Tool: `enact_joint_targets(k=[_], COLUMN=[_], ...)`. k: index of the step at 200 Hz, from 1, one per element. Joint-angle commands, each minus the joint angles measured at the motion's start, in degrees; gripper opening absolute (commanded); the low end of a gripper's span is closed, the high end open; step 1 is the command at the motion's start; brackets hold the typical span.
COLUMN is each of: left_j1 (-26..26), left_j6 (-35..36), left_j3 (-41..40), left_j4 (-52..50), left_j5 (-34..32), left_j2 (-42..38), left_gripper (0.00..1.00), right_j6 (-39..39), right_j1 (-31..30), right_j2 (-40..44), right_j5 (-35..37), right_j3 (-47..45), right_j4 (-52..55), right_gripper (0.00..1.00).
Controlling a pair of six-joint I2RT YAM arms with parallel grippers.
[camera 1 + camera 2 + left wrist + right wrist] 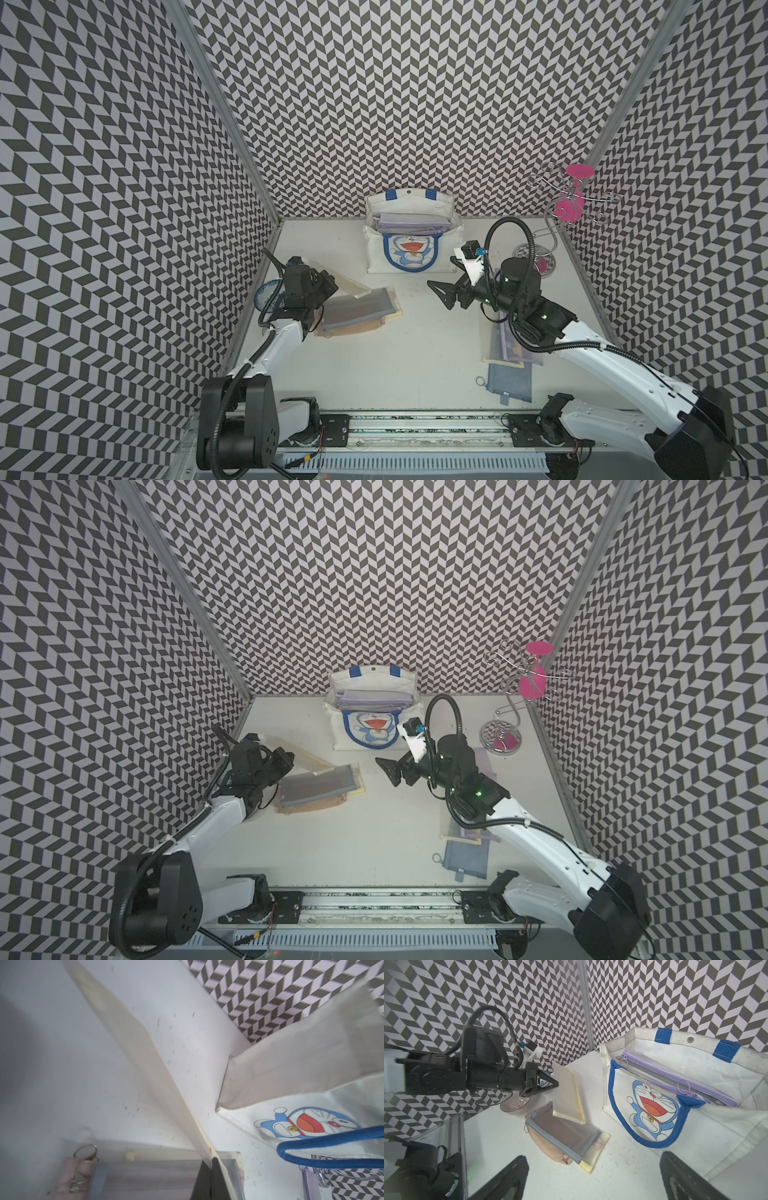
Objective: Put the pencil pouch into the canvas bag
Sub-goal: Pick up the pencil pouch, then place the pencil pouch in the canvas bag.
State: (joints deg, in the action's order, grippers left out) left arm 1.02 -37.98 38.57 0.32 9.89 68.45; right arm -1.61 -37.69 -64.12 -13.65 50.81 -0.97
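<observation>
The left gripper had its jaws closed on a corner of the pale yellow pencil pouch, which hung tilted over a pile of other pouches on the desk. The canvas bag stood open by the back wall, apart from it. The right gripper had its jaws wide, holding nothing

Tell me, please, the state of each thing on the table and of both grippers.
canvas bag: upright, mouth open, purple pouches inside
cream pencil pouch: pinched at one edge, tilted
left gripper: shut on the cream pencil pouch
right gripper: open, holding nothing
grey mesh pouch: lying flat on a pink pouch
blue pouch: lying flat
glass bowl: upright
wire stand: upright
</observation>
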Motion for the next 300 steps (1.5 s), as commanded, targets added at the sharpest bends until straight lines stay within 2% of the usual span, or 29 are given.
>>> enact_joint_targets(k=[1,23,49,62,82,118,140,173,215,248,300], left_j1=[-0.5,-1.1,-3.2,-4.6,-5.6,-13.6,-19.1,-25.6,-29.4,-30.5,-30.6], left_j6=[8.7,12.2,11.3,8.6,1.3,-4.6,-8.1,-11.6,-17.2,-20.5,-23.5], left_j3=[5.1,9.7,16.4,19.1,22.3,30.2,35.3,43.2,50.9,52.8,52.0], left_j4=[-7.9,-11.2,-13.8,-13.4,-9.2,-3.6,0.0,4.0,7.3,6.3,0.6], left_j5=[-5.5,-6.3,-6.1,-4.3,4.1,4.2,4.2,0.1,-4.4,-8.9,-15.2], left_j2=[-3.9,-6.7,-7.7,-7.3,-5.3,-0.2,5.7,16.8,28.7,31.9,32.5], left_gripper=[0.00,0.00,0.00,0.00,0.00,0.00,0.00,0.00,0.00,0.00,0.00], right_j6=[-3.4,-5.1,-6.6,-7.2,-7.7,-9.3,-11.4,-12.5,-11.8,-11.6,-11.6], right_j1=[0.3,0.4,0.9,1.3,2.6,7.2,10.9,13.4,14.6,15.3,16.2], right_j2=[0.4,0.2,0.5,0.7,1.5,5.4,7.9,10.6,12.6,13.5,13.8], right_j5=[0.9,0.7,2.6,4.2,5.9,7.4,7.7,9.6,10.7,10.8,9.7], right_j3=[0.3,0.6,0.2,0.3,0.7,0.0,-1.9,-3.5,-3.6,-4.6,-5.3], right_j4=[-3.1,-3.1,-3.4,-3.2,-2.2,-0.8,-1.3,-0.7,1.1,1.2,0.8], right_gripper=[0.99,0.99,0.99,0.99,0.99,0.99,0.99,0.99,0.99,0.99,0.99])
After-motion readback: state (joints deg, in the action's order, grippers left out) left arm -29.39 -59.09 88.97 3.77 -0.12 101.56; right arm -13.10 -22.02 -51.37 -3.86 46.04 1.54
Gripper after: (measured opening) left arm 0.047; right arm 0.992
